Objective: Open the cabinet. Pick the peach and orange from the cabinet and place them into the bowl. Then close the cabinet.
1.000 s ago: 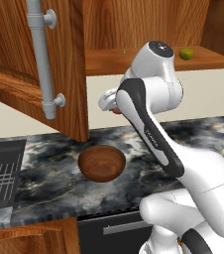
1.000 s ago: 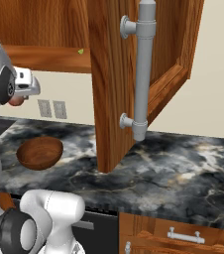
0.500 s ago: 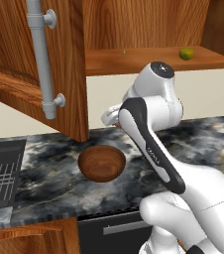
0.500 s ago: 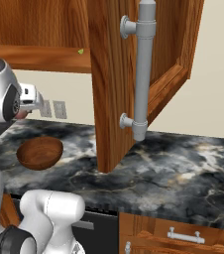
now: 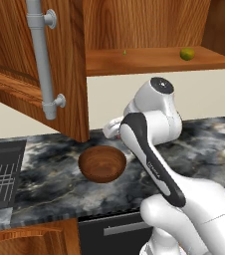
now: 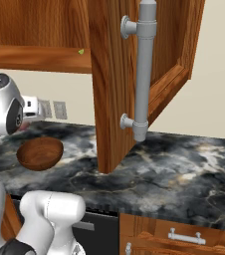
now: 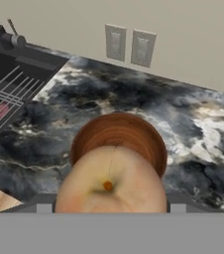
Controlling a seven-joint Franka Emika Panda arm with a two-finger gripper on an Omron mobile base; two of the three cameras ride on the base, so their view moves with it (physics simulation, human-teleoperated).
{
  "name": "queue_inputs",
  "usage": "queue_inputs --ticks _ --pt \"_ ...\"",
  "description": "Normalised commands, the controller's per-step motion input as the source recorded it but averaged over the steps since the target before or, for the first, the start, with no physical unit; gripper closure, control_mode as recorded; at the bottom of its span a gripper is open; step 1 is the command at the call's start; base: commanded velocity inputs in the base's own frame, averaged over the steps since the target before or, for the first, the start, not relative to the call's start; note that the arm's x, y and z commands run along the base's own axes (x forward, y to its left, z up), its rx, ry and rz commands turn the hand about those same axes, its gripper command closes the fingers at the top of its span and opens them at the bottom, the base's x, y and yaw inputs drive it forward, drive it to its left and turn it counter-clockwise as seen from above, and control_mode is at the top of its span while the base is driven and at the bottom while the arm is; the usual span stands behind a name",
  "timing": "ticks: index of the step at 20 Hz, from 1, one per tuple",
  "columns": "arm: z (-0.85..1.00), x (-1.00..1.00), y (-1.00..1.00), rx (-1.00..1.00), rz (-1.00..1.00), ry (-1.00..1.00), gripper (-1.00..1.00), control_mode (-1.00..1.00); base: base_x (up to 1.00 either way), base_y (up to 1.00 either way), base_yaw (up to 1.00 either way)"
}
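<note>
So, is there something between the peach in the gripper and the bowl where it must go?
Nothing visible. In the hand view the peach fills the foreground with the bowl open just beyond it, and only bare counter around.

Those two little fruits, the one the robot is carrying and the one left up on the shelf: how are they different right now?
The peach is pinkish-tan and held at the gripper, above the bowl; the orange is yellow-green and sits on the shelf of the open cabinet. The peach hangs low near the counter, while the orange rests high above it. Both are small and round.
</note>
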Motion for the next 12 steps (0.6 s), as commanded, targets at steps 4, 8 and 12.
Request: queue_inputs --ticks 4,8,12 --pt "-0.29 0.00 0.00 0.00 0.00 0.00 1.00 -1.00 0.00 0.00 0.00" --pt "-0.27 0.00 0.00 0.00 0.00 0.00 1.00 -1.00 0.00 0.00 0.00" --pt "-0.21 0.00 0.00 0.00 0.00 0.02 1.00 -1.00 0.00 0.00 0.00"
